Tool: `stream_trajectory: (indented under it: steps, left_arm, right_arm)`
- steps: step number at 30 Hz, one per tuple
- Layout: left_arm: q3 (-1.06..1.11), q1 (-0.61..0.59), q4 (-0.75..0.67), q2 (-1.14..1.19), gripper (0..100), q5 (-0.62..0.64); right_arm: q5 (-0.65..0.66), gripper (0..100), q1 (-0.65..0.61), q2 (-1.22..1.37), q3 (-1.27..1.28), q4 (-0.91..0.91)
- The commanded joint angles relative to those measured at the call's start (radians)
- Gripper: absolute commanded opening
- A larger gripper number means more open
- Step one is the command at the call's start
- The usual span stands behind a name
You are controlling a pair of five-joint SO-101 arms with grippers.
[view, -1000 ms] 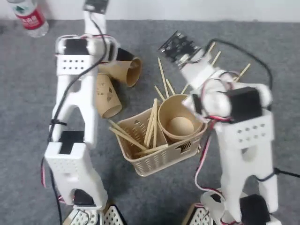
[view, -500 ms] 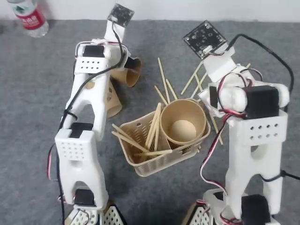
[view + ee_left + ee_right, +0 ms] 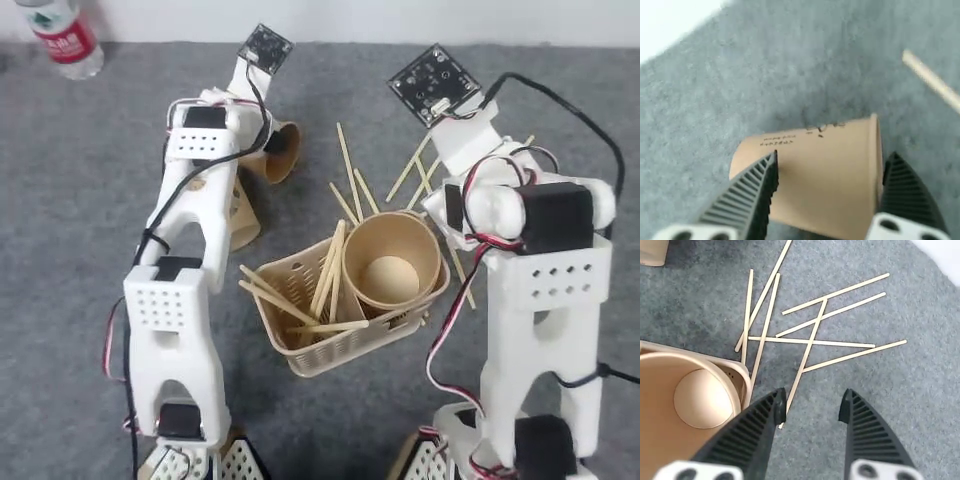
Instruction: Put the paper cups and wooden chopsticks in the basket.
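A paper cup (image 3: 815, 172) lies on its side on the grey carpet, and my left gripper (image 3: 827, 187) is open with one finger on each side of it. From above this cup (image 3: 283, 152) lies beyond the basket (image 3: 300, 345). A second cup (image 3: 243, 215) lies partly under the left arm. The basket holds a third cup (image 3: 390, 268) and several chopsticks (image 3: 325, 270). My right gripper (image 3: 812, 405) hangs open over loose wooden chopsticks (image 3: 812, 337) just beyond the basket rim (image 3: 742, 371).
A plastic bottle (image 3: 62, 38) with a red label lies at the far left corner. More loose chopsticks (image 3: 350, 180) fan out on the carpet between the two arms. The carpet ends at a white edge at the far side.
The left arm has come down, so its gripper now straddles the far cup. The right arm has shifted only a little to the right, over the loose chopsticks beyond the basket.
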Motion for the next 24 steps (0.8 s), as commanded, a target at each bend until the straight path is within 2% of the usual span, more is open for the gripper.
stream_trajectory:
  steps: [1,7,21,24]
  left_arm:
    - [-0.030,-0.032,-0.018,-0.009,31,-0.009]
    - [-0.061,-0.095,-0.017,0.000,31,-0.066]
    - [-0.193,-0.221,-0.014,0.000,31,-0.066]
    - [-0.193,-0.227,-0.012,-0.005,22,-0.110]
  right_arm:
    - [0.009,17.7,-0.001,-0.019,-0.048,0.030]
    - [0.008,17.7,-0.001,-0.008,-0.041,0.027]
    - [0.008,17.7,-0.018,-0.019,0.034,0.022]
    - [0.008,17.7,-0.018,-0.019,0.034,0.022]
